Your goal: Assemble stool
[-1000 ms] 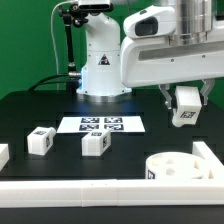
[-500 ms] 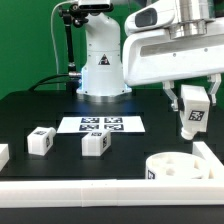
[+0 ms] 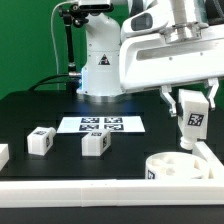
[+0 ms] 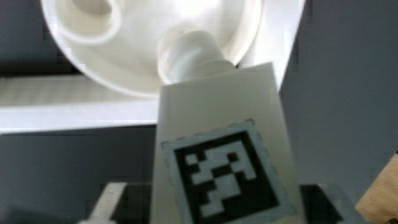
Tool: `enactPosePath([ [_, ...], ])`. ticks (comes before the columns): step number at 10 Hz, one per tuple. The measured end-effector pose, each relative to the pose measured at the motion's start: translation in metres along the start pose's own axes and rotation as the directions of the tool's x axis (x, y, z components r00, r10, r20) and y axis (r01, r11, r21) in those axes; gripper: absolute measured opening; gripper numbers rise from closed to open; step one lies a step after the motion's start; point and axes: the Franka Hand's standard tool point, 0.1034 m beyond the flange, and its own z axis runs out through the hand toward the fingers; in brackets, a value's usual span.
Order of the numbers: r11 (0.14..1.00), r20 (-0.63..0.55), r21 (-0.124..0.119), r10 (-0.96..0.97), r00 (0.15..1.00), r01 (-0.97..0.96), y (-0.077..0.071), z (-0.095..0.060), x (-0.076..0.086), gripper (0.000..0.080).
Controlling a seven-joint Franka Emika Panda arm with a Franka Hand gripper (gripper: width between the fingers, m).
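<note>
My gripper (image 3: pixel 192 104) is shut on a white stool leg (image 3: pixel 193 122) with a black-and-white tag and holds it upright in the air at the exterior view's right. The round white seat disc (image 3: pixel 178 167) lies on the table just below it, against the front rail. In the wrist view the held leg (image 4: pixel 217 140) fills the middle, its narrow tip pointing at the seat disc (image 4: pixel 125 50) and its holes. Two more tagged legs (image 3: pixel 40 141) (image 3: pixel 95 144) lie on the black table at the exterior view's left and middle. A further white part (image 3: pixel 3 156) shows at the left edge.
The marker board (image 3: pixel 101 125) lies flat in front of the arm's base (image 3: pixel 100 75). A long white border rail (image 3: pixel 100 188) runs along the front edge and turns up the exterior view's right side (image 3: pixel 208 152). A green wall stands behind.
My gripper has carried the leg slightly down and to the exterior view's right, and the leg has turned from tilted to upright over the seat disc.
</note>
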Motion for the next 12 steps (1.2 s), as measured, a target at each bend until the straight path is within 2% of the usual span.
enactPosePath([
  [1, 1.0, -0.001, 0.004, -0.003, 1.0, 0.003, -0.004, 0.009, 0.003, 0.0328],
  [3, 1.0, -0.01, 0.003, -0.015, 1.0, 0.015, 0.002, 0.022, 0.016, 0.0328],
  [5, 1.0, -0.028, 0.003, -0.018, 0.999, 0.018, 0.001, 0.023, 0.015, 0.0328],
  [6, 1.0, -0.082, 0.003, -0.018, 0.996, 0.018, 0.001, 0.021, 0.02, 0.0328],
  [7, 1.0, -0.156, -0.001, -0.023, 0.987, 0.024, 0.003, 0.022, 0.018, 0.0328],
  [8, 1.0, -0.146, -0.005, -0.03, 0.989, 0.029, 0.006, 0.024, 0.012, 0.0328],
  [12, 0.999, -0.139, -0.002, -0.032, 0.99, 0.032, 0.002, 0.026, 0.007, 0.0328],
])
